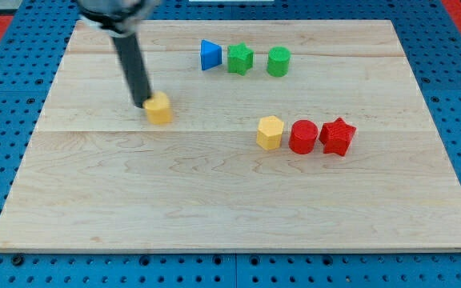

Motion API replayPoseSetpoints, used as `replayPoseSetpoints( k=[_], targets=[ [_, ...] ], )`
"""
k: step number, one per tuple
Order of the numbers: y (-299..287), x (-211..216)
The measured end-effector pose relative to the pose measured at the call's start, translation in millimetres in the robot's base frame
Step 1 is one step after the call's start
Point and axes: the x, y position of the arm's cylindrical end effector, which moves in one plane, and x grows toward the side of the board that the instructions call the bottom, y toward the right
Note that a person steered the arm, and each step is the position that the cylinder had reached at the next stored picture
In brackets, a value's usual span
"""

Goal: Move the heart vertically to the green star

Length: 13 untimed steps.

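Observation:
The yellow heart (160,109) lies left of the board's middle. My tip (145,104) touches its left side; the dark rod rises from there toward the view's top left. The green star (240,58) sits near the view's top centre, between a blue triangle (210,55) on its left and a green cylinder (278,62) on its right. The heart is below and well to the left of the star.
A yellow hexagon (270,133), a red cylinder (303,137) and a red star (337,136) stand in a row right of centre. The wooden board (214,200) lies on a blue pegboard; its edges are close to the frame on all sides.

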Motion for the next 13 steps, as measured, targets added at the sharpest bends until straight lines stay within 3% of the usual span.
replayPoseSetpoints(
  k=[1,2,3,6,9,12,13],
  targets=[
    [30.3,37.1],
    [39.3,37.7],
    [35.5,0.2],
    [56.8,39.4],
    [31.8,56.3],
    [76.6,57.6],
    [68.3,30.3]
  ],
)
